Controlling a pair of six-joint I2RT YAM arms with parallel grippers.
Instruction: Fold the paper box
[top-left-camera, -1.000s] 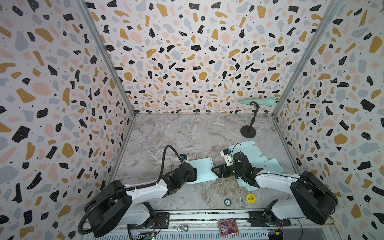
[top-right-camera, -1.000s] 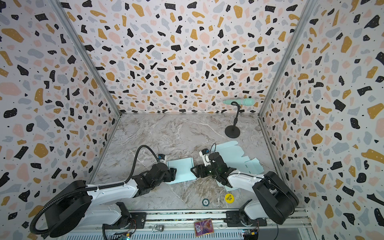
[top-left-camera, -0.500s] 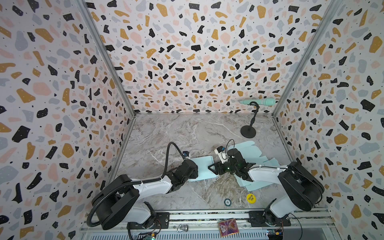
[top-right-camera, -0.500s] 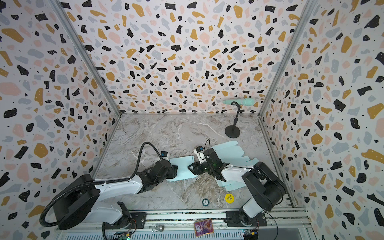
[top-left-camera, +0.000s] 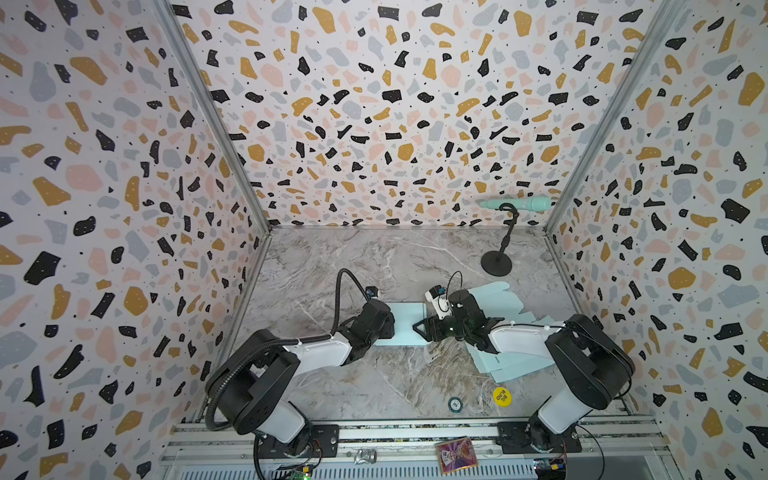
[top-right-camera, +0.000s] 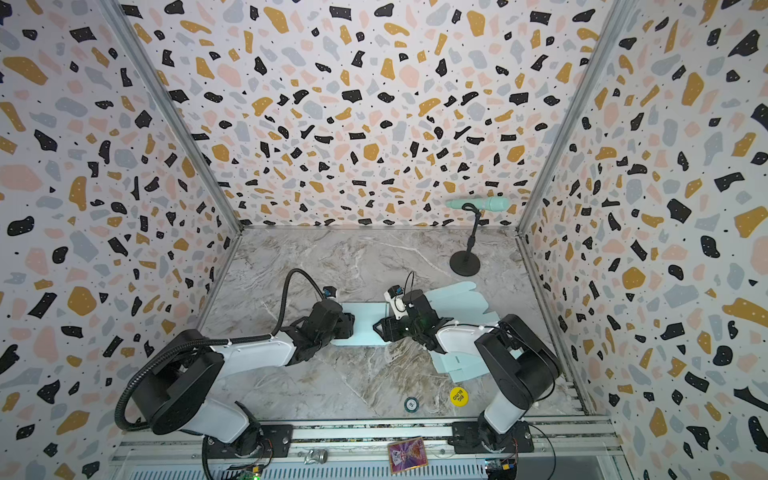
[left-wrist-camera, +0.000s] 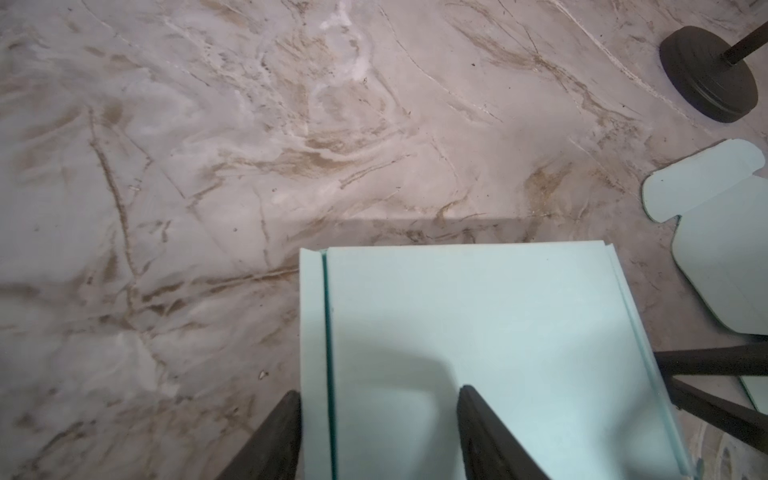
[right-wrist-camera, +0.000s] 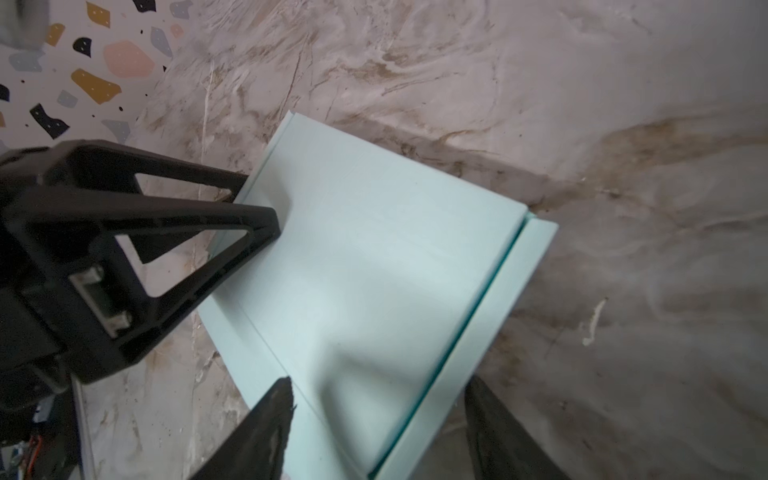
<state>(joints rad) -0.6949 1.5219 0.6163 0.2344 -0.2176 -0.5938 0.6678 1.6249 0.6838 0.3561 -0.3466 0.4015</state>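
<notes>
Flat on the tabletop (top-left-camera: 374, 257), the paper box (top-left-camera: 407, 320) lies between the left gripper (left-wrist-camera: 378, 411) and right gripper (right-wrist-camera: 374, 399), each with jaws spread over one end, grasping nothing, probably pinning it for creasing.

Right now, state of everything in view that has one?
paper box: partly folded, top panel down, narrow side flaps showing.
left gripper: jaws open, astride the box's left end.
right gripper: jaws open, astride its right end.
spare blanks: flat, unfolded, overlapping.
microphone: horizontal on its upright stand.
</notes>
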